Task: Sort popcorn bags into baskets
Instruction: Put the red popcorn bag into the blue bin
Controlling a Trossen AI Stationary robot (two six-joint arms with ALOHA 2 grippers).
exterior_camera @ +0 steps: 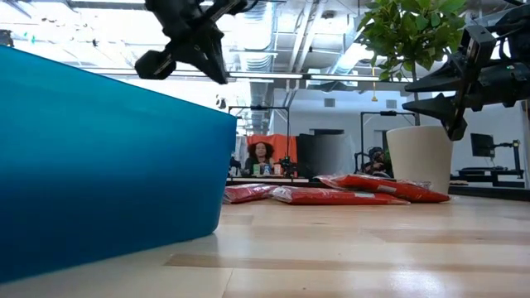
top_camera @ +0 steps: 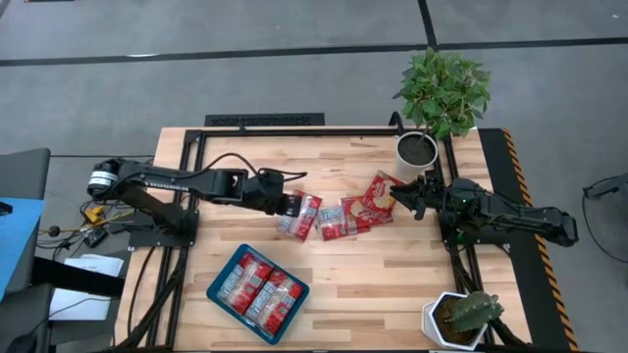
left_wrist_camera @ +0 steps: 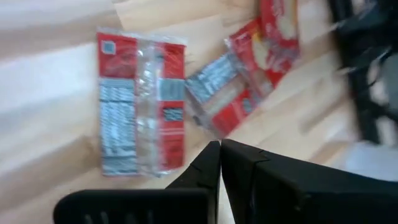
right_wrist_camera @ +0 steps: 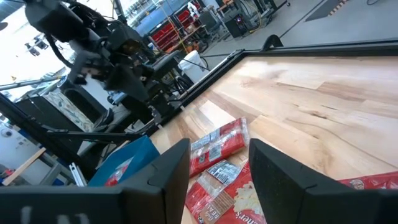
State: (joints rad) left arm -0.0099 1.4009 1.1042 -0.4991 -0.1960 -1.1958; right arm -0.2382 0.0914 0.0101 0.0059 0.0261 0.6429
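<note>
Several red popcorn bags [top_camera: 339, 216] lie flat in a loose overlapping row at the table's middle. More of them lie in the teal-blue tray [top_camera: 221, 275] near the table's near edge. My left gripper [top_camera: 294, 206] hovers above the leftmost loose bag [left_wrist_camera: 140, 102]. Its fingers are shut and empty [left_wrist_camera: 219, 149]. My right gripper [top_camera: 399, 194] is open, raised above the table by the right end of the row [right_wrist_camera: 217, 146]. In the low view it hangs well above the bags [exterior_camera: 356, 192].
A white pot with a leafy plant [top_camera: 417, 149] stands just beyond my right gripper near the far right corner. A white pot with a cactus [top_camera: 456, 316] sits at the near right corner. The tray wall [exterior_camera: 99, 157] fills the left of the low view. People sit in the room behind.
</note>
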